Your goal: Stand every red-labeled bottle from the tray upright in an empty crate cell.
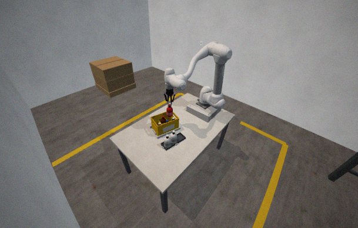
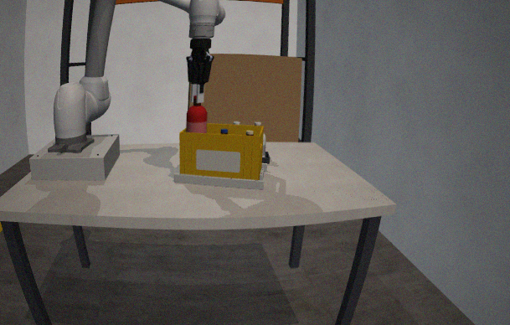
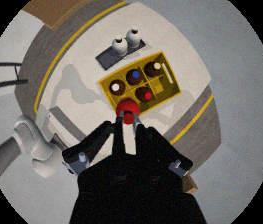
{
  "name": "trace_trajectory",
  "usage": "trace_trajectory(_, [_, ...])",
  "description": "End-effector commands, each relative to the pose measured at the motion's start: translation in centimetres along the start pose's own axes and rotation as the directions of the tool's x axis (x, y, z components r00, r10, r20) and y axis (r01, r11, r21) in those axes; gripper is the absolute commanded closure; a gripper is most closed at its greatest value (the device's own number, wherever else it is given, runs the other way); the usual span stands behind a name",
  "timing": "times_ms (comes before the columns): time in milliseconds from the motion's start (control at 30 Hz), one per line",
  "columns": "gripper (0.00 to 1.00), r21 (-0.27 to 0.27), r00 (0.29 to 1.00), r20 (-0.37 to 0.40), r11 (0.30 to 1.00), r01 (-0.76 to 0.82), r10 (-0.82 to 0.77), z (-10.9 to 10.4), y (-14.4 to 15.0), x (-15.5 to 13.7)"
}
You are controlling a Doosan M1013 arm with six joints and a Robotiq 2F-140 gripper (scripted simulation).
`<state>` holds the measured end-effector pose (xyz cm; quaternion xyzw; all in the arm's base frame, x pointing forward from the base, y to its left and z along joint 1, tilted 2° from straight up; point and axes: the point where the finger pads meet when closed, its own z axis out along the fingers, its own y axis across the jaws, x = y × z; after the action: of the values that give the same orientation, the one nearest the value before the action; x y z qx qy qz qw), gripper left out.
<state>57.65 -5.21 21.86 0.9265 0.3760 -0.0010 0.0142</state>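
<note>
My gripper [image 1: 169, 103] [image 2: 198, 95] [image 3: 128, 116] is shut on the neck of the red-labeled bottle [image 1: 169, 111] [image 2: 197, 119] [image 3: 127, 107], which hangs upright over a corner cell of the yellow crate [image 1: 159, 131] [image 2: 188, 155]. Its base is hidden in the exterior view, so its exact depth is unclear. In the wrist view, the crate holds brown bottles with a white cap [image 3: 115, 87], a blue cap [image 3: 136, 75], a cream cap [image 3: 157, 66] and a red cap [image 3: 148, 95]. Another corner cell looks empty. Two white bottles [image 1: 167, 143] [image 1: 173, 137] stand upright on the dark tray [image 1: 181, 137] [image 3: 103, 61].
The crate sits level on a pale slab [image 2: 218, 181] on the table [image 1: 141, 150]. The tray lies alongside the crate. The robot's grey base block [image 1: 201, 113] [image 2: 69, 167] stands on the table. The crate's walls rise close around the held bottle.
</note>
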Motion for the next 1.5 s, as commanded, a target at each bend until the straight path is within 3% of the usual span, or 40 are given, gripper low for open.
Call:
trace_trajectory(0, [1.0, 0.0, 1.0, 0.0, 1.0, 0.0, 0.0, 0.2, 0.0, 0.0])
trace_trajectory(1467, [1.0, 0.0, 1.0, 0.0, 1.0, 0.0, 0.0, 3.4, 0.0, 0.0])
